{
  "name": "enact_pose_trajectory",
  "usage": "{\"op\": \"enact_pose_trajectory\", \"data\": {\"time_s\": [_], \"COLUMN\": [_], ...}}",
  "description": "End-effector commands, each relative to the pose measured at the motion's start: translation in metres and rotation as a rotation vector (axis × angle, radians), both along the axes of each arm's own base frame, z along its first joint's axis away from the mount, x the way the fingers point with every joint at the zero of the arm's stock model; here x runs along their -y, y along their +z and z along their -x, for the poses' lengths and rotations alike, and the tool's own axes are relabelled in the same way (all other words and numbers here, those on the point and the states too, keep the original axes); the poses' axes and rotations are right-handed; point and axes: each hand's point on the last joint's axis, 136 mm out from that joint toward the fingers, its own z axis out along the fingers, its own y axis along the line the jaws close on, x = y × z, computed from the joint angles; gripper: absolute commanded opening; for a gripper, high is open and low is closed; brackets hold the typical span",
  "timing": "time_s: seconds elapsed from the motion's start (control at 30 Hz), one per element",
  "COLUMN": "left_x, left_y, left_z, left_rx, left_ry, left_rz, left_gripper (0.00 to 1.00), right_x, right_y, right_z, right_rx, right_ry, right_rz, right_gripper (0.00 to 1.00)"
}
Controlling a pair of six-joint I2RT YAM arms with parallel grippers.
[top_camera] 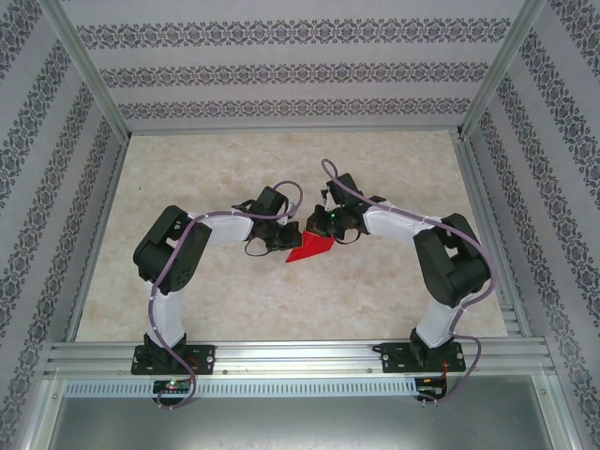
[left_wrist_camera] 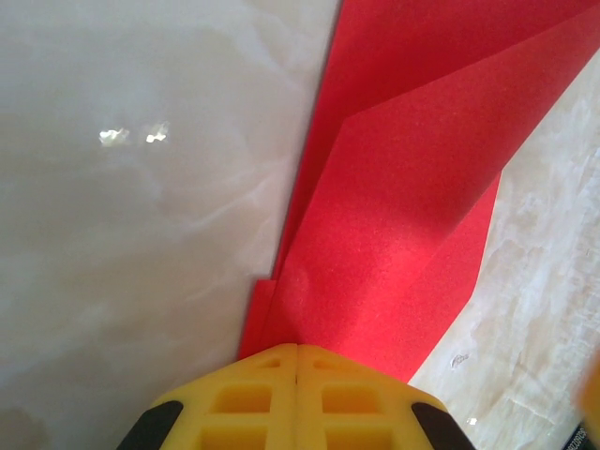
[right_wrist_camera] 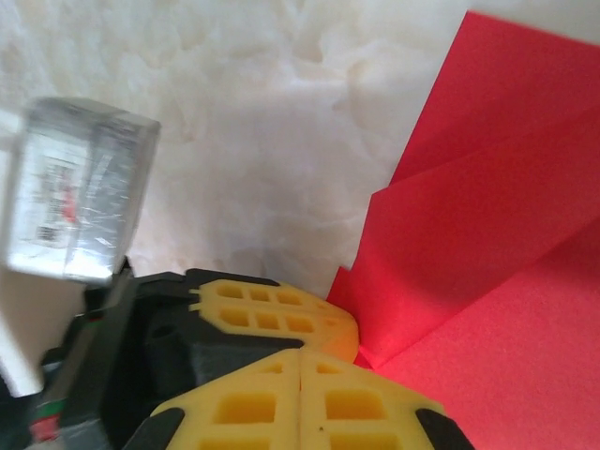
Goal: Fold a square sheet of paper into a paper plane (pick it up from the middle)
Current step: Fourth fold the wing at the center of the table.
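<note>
The square sheet of paper [top_camera: 309,247] is a creased red shape with folded layers, at mid-table between my two grippers. My left gripper [top_camera: 286,242] is shut on its edge. In the left wrist view the red sheet [left_wrist_camera: 403,216] fans out straight from the closed yellow fingertips [left_wrist_camera: 297,347]. My right gripper [top_camera: 323,228] is shut too. Its tip [right_wrist_camera: 300,354] sits right against the left gripper's fingers [right_wrist_camera: 272,314], with the red paper [right_wrist_camera: 487,216] touching its right side. No red shows in its seam.
The pale marbled tabletop [top_camera: 234,300] lies all round the paper. Aluminium rails [top_camera: 300,356] run along the near edge, and patterned walls stand on three sides. A pale boxy part of the left wrist [right_wrist_camera: 80,187] hangs close beside my right gripper.
</note>
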Motion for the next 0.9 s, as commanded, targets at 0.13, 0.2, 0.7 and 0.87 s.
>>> {"op": "enact_pose_trajectory", "data": {"time_s": [0.13, 0.2, 0.7, 0.87], "left_x": [-0.048, -0.048, -0.057, -0.059], "left_y": [-0.061, -0.061, -0.068, -0.069], "left_z": [0.031, 0.031, 0.038, 0.04], "left_rx": [-0.165, -0.168, -0.2, -0.203], "left_ry": [0.057, 0.061, 0.077, 0.073], "left_rz": [-0.228, -0.23, -0.274, -0.28], "left_gripper": [0.0, 0.0, 0.0, 0.0], "right_x": [-0.011, -0.01, 0.051, 0.085], "right_y": [-0.028, -0.033, -0.07, -0.062], "right_z": [0.006, 0.007, -0.02, -0.051], "right_rx": [-0.022, -0.031, -0.028, 0.008], "right_ry": [0.05, 0.051, -0.028, -0.101], "right_rz": [-0.003, 0.004, 0.121, 0.152], "right_gripper": [0.0, 0.0, 0.01, 0.02]}}
